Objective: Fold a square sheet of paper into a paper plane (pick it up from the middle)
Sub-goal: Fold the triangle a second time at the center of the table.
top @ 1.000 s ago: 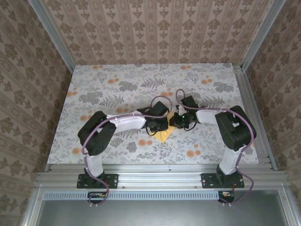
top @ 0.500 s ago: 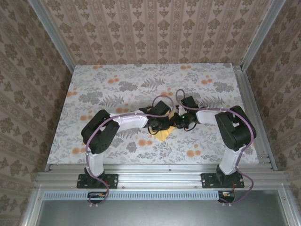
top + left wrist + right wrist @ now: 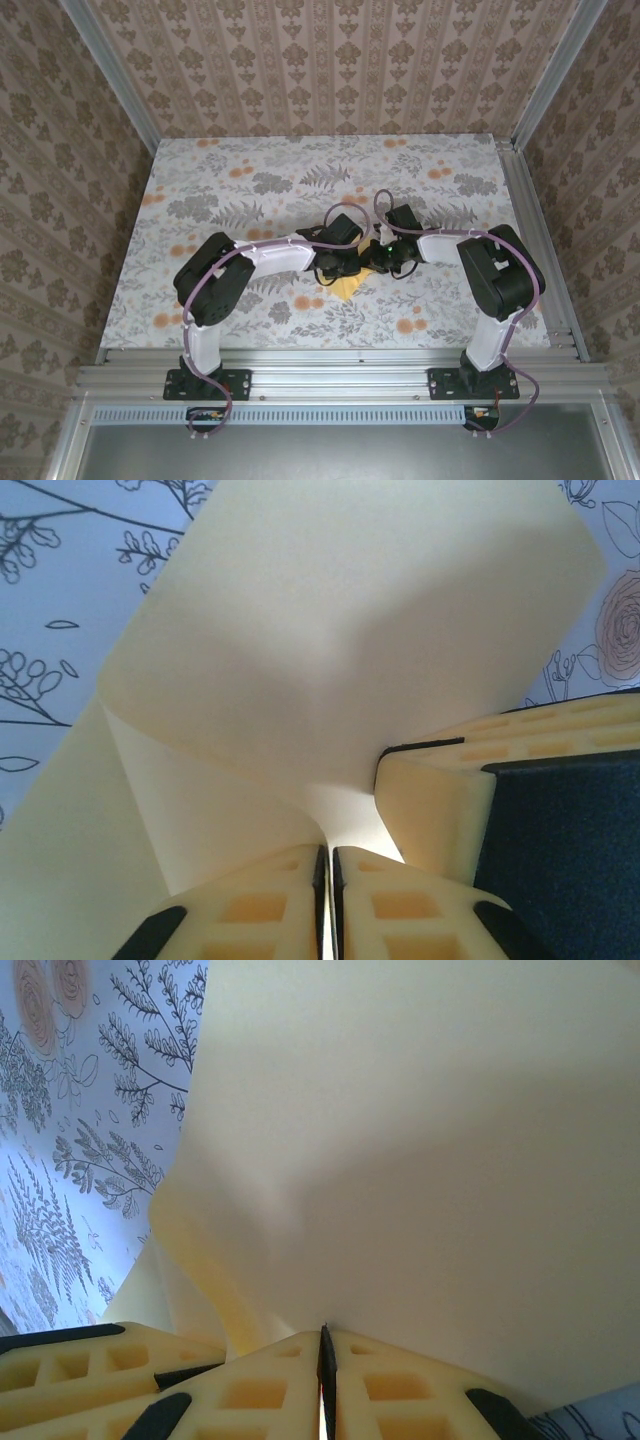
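The square sheet of paper (image 3: 346, 288) is pale yellow and lies bent and folded over at the table's middle, with one corner poking out toward the near side. My left gripper (image 3: 347, 264) and right gripper (image 3: 378, 260) meet tip to tip over it. In the left wrist view the left gripper (image 3: 327, 848) pinches a thin curled edge of the sheet (image 3: 350, 630), with a finger (image 3: 430, 805) of the right gripper beside it. In the right wrist view the right gripper (image 3: 325, 1332) is shut on the sheet (image 3: 430, 1140), which rises as a broad curved flap.
The floral tablecloth (image 3: 250, 190) carries small orange flower prints (image 3: 302, 302). Patterned walls and aluminium rails (image 3: 535, 250) close in the table on three sides. Both forearms stretch inward from the near edge.
The left arm has barely moved, staying close against the right gripper. The sheet has bunched slightly between the two grippers. The right arm has held still.
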You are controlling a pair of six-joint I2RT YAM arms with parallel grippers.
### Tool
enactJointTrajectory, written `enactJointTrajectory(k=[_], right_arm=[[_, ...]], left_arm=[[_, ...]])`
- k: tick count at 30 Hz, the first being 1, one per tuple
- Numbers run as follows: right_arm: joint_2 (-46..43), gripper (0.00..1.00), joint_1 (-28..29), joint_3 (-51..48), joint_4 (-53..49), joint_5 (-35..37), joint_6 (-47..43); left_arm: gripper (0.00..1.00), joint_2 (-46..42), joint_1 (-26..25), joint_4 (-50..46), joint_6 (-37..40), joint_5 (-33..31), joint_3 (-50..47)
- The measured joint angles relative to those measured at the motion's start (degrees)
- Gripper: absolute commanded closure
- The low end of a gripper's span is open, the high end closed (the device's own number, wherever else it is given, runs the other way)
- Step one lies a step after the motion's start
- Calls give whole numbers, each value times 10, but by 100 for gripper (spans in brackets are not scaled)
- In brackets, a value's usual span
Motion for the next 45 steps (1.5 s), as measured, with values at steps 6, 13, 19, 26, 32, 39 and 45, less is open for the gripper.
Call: enactJointTrajectory(k=[6,13,19,26,32,39,45], right_arm=[[0,86,-4,-1,1,-2,0],[-1,86,-10,-4,4,-5,1],[-2,86,-18,-9,11,-17,10],[-11,86,-28,-21,15,-25,24],[-18,84,-43,-36,30,-48,46],[-26,73,-56,-57,57,-73,76],[-43,68,-61,-78,82,-87,111]], left_arm=[[72,0,2,-1,0,0,-1],[61,-1,4,19,-2,0,-13],[57,-10,4,67,-2,2,-40],[54,-20,4,139,-2,6,-77],[53,-24,4,196,-2,14,-103],[53,-32,7,263,-6,24,-137],[54,-46,11,305,-15,30,-163]])
